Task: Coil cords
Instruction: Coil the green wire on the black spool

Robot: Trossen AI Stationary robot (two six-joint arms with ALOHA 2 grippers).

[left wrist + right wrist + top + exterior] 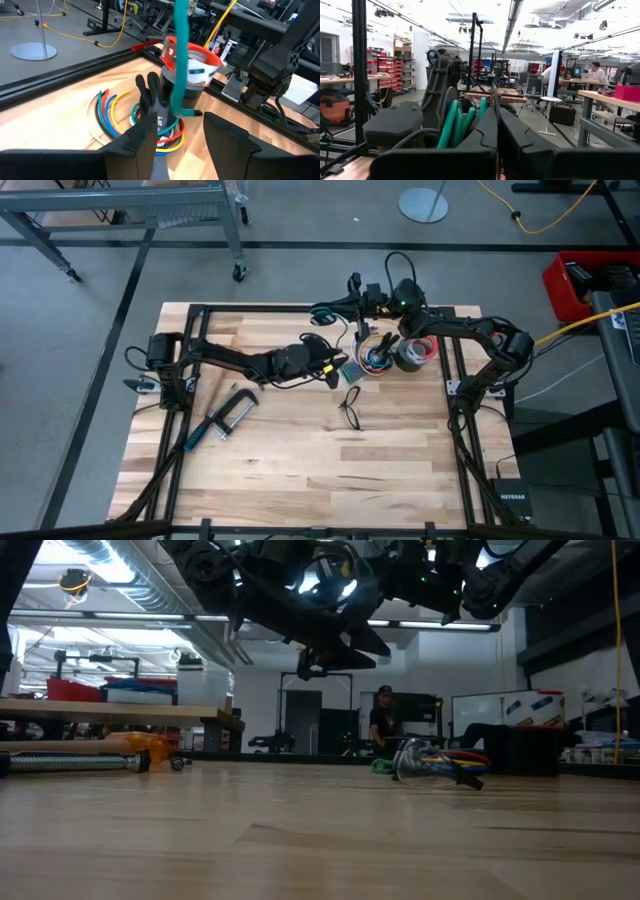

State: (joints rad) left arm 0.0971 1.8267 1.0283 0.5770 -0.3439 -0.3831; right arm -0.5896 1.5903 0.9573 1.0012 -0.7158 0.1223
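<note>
High view: left gripper [334, 370] open; right gripper [357, 292] closed.

a light wooden table [300, 450] with a butcher-block top and a dark frame along its edges carries everything. on its left part lies a metal clamp [222, 420] with a blue handle, set at a slant. near the middle of the top lie small black spectacle-shaped wire loops [351, 406]. toward the far edge, right of centre, sits a bundle of multicoloured wires [378, 357] coiled into a ring, and touching it on the right is a dark roll of tape [416, 352] with a red rim. just beside the bundle lies a small greenish square pad [351, 370]. the near half of the top shows bare planks
</note>
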